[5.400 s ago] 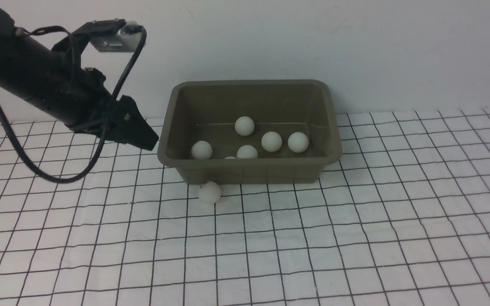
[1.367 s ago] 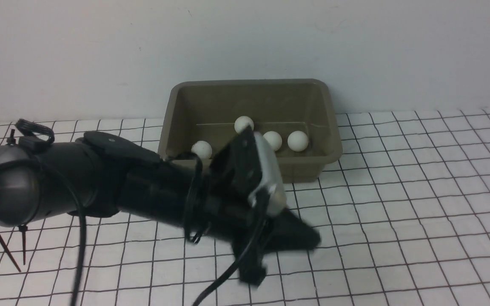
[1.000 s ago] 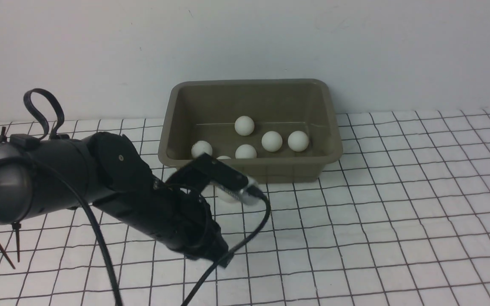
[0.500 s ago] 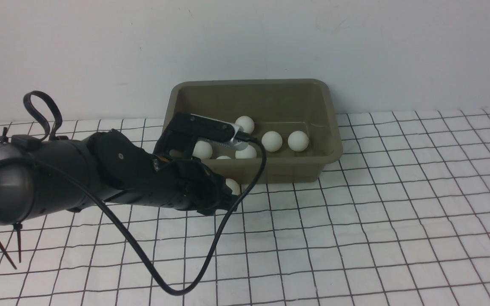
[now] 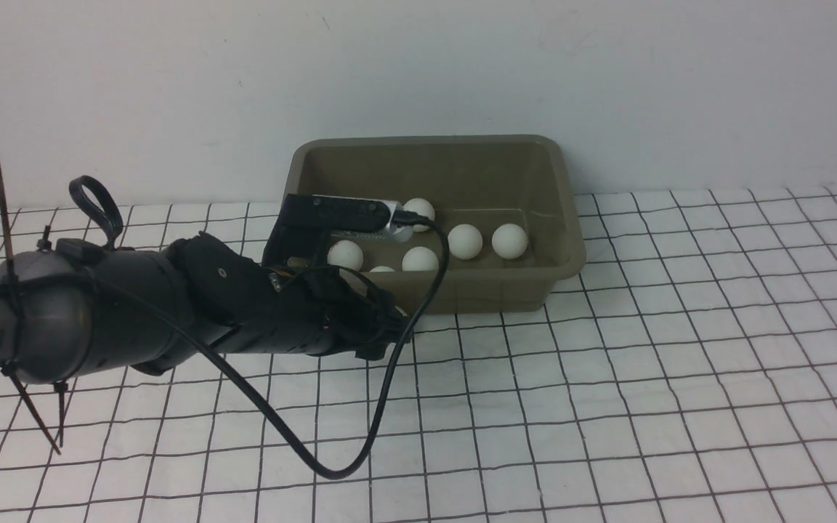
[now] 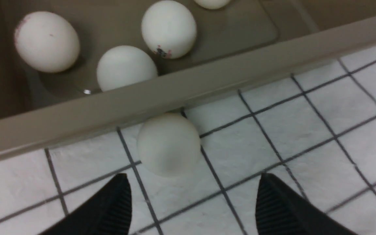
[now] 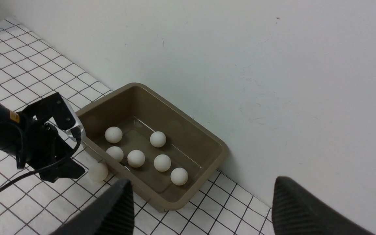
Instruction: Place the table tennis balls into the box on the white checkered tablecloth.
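Checkered cloth (image 5: 607,378), one ball (image 6: 168,143) outside the box (image 5: 491,290).
Our left claw (image 6: 193,182) gapes empty, ball just ahead by the box wall; our right claw (image 7: 202,181), open too, hangs farther.

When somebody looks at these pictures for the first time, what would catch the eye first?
The olive-grey box at the back of the checkered tablecloth, holding six white table tennis balls, draws the eye first. Next comes the one stray ball on the cloth, close against the box's near wall, with the left gripper and its open fingers just short of it.
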Tool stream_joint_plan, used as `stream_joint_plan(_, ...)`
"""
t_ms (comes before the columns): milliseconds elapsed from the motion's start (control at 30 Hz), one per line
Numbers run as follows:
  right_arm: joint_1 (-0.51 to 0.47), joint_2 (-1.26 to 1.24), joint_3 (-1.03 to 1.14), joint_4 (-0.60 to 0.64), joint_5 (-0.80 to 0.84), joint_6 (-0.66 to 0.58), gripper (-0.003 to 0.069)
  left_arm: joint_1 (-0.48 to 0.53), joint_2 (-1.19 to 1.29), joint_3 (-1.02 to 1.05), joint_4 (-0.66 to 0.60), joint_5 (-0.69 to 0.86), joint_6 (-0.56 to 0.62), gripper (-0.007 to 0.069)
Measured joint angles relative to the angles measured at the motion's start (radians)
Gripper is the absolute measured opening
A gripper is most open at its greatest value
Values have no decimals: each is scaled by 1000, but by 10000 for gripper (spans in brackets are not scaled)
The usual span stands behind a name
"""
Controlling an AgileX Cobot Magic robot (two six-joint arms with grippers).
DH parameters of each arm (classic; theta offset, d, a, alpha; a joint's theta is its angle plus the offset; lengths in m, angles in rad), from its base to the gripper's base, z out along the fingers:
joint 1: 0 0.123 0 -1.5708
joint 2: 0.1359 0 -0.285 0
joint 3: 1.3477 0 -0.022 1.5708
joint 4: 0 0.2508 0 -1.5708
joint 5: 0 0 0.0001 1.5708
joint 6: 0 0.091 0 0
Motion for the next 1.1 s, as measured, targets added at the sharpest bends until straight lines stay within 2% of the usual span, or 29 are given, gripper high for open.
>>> stream_joint_plan(233,0,0,0,-1,-5,-2,514,-72,61,38,-12,-265,15,461)
stream_joint_plan(433,0,0,0,-2,-11,-5,514,-103,91,41,-13,-377,13,461)
stream_joint_plan(833,0,0,0,-2,-26,-8,514,-111,152,41,5,-414,-75,461)
stream_joint_plan(967,0,0,0,-2,-33,-9,514,-111,180,41,40,-415,-119,461)
stream_joint_plan(1100,0,0,0,-2,-35,-9,514,-111,215,41,118,-441,-218,461)
